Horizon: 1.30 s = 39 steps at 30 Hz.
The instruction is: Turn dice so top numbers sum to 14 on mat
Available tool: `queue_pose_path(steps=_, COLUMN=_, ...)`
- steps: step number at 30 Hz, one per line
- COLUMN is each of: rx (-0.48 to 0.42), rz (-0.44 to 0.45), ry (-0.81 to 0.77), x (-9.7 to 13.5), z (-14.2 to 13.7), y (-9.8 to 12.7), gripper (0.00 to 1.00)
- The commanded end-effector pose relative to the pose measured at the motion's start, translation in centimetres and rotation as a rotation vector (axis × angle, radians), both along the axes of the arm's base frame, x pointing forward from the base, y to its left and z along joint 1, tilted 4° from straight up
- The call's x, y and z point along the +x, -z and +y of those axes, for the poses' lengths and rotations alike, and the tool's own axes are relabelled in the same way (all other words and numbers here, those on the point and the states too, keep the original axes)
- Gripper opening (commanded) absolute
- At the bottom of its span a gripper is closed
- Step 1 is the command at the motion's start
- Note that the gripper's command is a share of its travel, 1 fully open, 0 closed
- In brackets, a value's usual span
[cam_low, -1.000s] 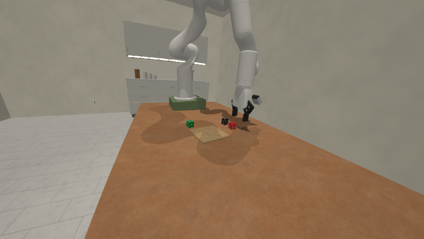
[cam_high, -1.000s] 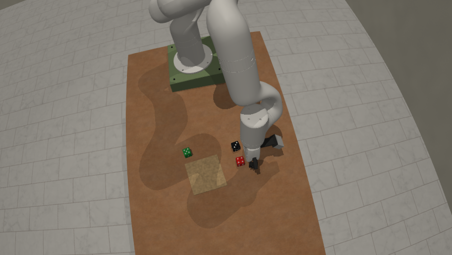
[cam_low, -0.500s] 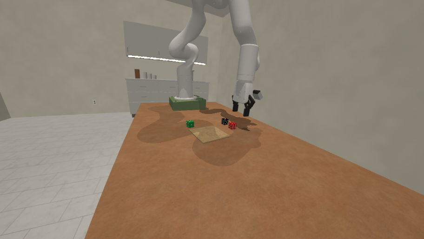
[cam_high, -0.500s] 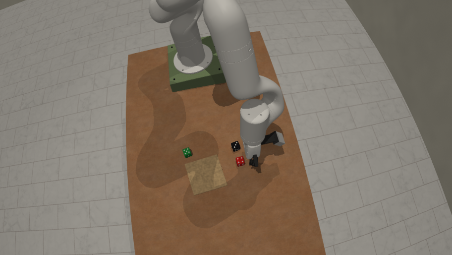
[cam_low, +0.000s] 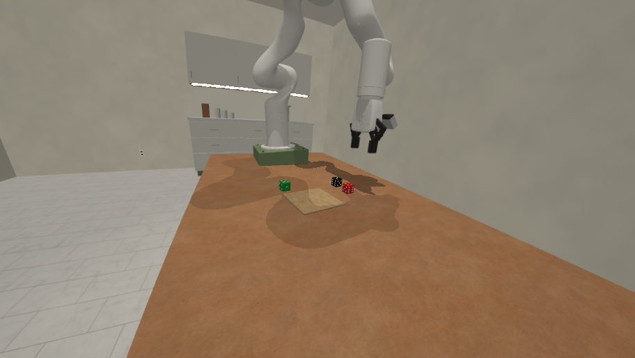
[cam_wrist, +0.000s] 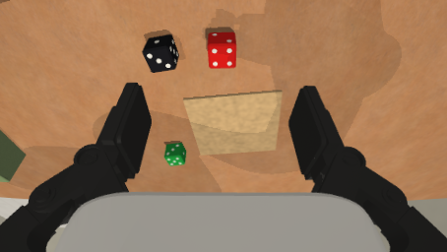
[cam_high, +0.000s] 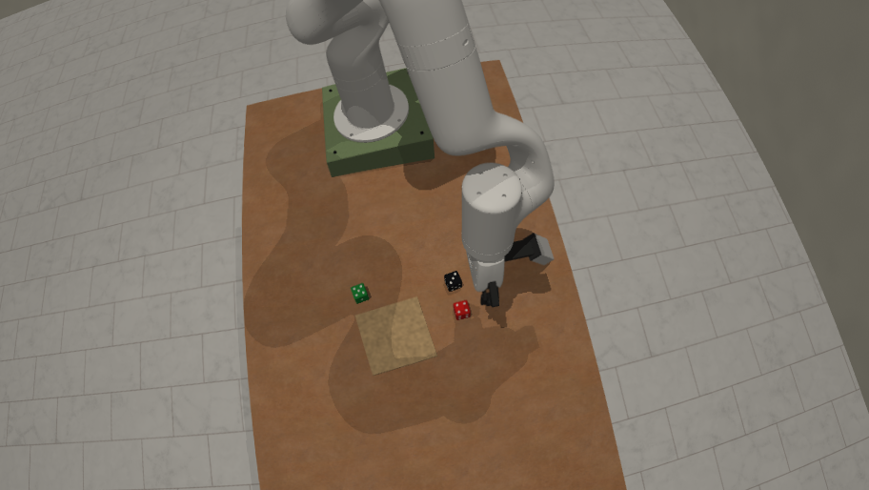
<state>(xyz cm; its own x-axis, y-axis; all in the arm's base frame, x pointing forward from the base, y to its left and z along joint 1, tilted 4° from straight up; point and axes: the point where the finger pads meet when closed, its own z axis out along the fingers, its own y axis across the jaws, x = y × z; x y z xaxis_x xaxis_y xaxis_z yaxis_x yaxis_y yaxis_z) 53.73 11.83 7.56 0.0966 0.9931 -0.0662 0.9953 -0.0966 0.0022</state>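
A tan square mat [cam_high: 395,335] lies flat on the brown table; it also shows in the exterior view [cam_low: 315,200] and the wrist view [cam_wrist: 233,122]. No die is on it. The green die [cam_high: 360,293] sits just off the mat's far left corner. The red die [cam_high: 461,310] lies right of the mat, with four dots on the face seen in the wrist view [cam_wrist: 222,49]. The black die [cam_high: 453,280] sits just behind the red one. My gripper [cam_low: 364,141] is open and empty, raised well above the table to the right of the red and black dice.
The arm's green base block [cam_high: 376,124] stands at the far end of the table. The table's right edge runs well clear of the dice. A white counter [cam_low: 231,133] stands far behind by the wall.
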Motion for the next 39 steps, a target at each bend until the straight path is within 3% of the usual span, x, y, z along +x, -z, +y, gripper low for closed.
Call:
queue_pose_path(steps=1, rx=0.0, rz=-0.001, ry=0.0, x=0.0, z=0.0, y=-0.3, gripper=1.0)
queue_pose_path(steps=9, rx=0.0, rz=0.0, ry=-0.014, x=-0.5, z=-0.3, y=-0.3, gripper=1.0)
queue_pose_path(steps=13, rx=-0.001, rz=0.009, ry=-0.149, x=-5.5, z=-3.2, y=-0.1, gripper=1.0)
queue_pose_path(steps=16, rx=0.0, rz=0.011, ry=-0.186, x=-7.0, z=-4.0, y=-0.1, gripper=1.0)
queue_pose_path(steps=39, rx=0.0, rz=0.008, ry=-0.134, x=-7.0, z=-4.0, y=0.1, gripper=1.0)
